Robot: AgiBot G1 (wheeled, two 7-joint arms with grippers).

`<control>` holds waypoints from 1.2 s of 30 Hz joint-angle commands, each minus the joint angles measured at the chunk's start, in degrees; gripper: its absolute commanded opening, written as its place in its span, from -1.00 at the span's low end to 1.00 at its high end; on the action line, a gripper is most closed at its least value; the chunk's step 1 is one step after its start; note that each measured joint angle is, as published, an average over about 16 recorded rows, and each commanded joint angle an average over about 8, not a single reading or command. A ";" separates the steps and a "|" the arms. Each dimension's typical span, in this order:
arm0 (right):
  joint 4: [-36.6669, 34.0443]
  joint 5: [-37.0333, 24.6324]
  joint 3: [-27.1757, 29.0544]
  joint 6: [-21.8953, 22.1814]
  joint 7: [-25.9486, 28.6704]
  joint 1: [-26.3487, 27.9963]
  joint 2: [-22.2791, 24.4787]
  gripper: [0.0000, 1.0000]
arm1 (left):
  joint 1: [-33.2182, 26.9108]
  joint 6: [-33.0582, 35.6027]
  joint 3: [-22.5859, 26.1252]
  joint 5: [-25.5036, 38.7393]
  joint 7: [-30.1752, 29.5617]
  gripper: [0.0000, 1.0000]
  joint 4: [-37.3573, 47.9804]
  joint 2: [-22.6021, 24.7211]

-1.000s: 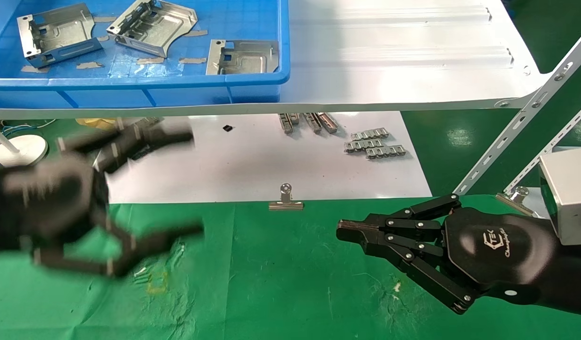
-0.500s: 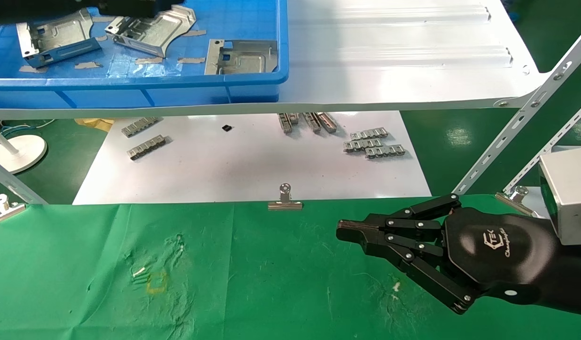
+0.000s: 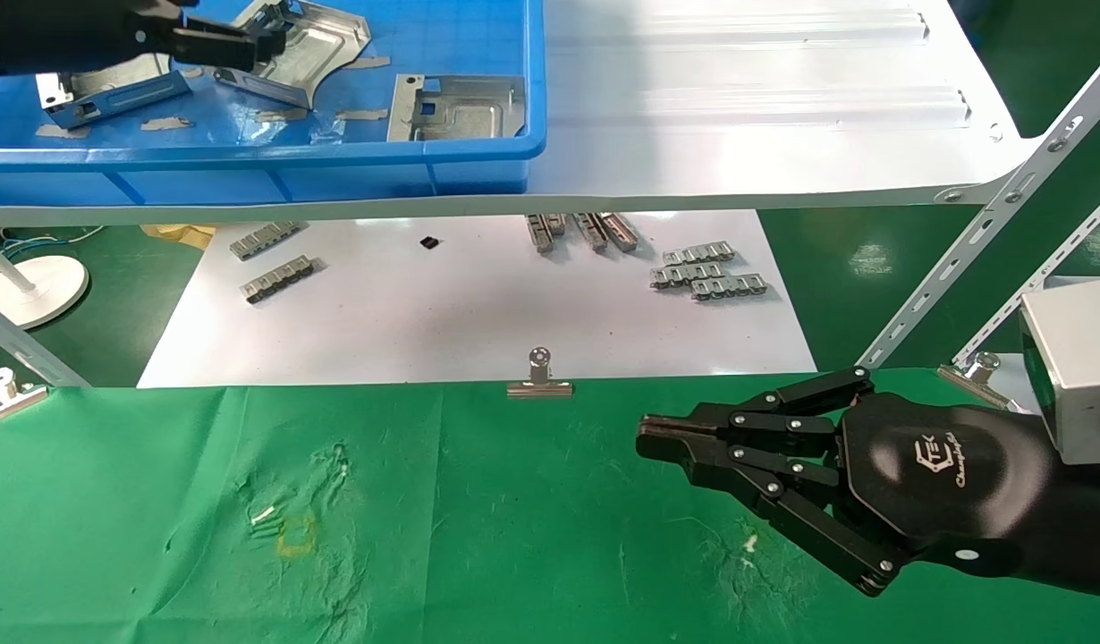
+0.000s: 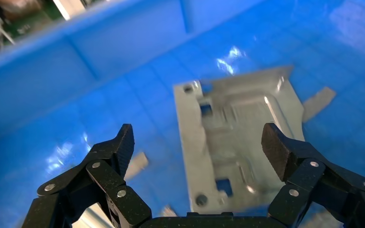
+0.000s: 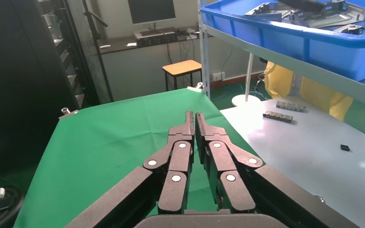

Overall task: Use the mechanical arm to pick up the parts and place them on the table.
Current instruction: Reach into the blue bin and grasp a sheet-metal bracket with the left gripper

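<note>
L gripper point(image 4: 197, 147) jaws wide, poised over bracket point(image 4: 240, 142) in blue bin point(image 3: 478, 152). Stiff, thin, slick sheet metal; grab folded edges. R gripper point(image 3: 657, 438) pinched closed, empty.

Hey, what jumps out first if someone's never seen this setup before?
The bright blue bin on the white shelf, holding silver parts. The left gripper hangs open over one part inside it. The right gripper rests shut above the green table.
</note>
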 commanded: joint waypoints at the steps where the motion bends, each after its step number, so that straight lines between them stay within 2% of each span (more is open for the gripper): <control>1: 0.00 0.00 0.00 0.00 0.00 0.00 0.00 1.00 | -0.58 0.27 0.38 0.55 0.24 -1.00 2.01 0.56; 13: 0.00 0.00 0.00 0.00 0.00 0.00 0.00 1.00 | -1.02 -0.06 -0.26 -0.38 -0.28 -1.00 5.81 1.30; 36: 0.00 0.00 0.00 0.00 0.00 0.00 0.00 1.00 | -0.52 -0.54 -0.97 -1.40 0.99 -1.00 6.62 2.20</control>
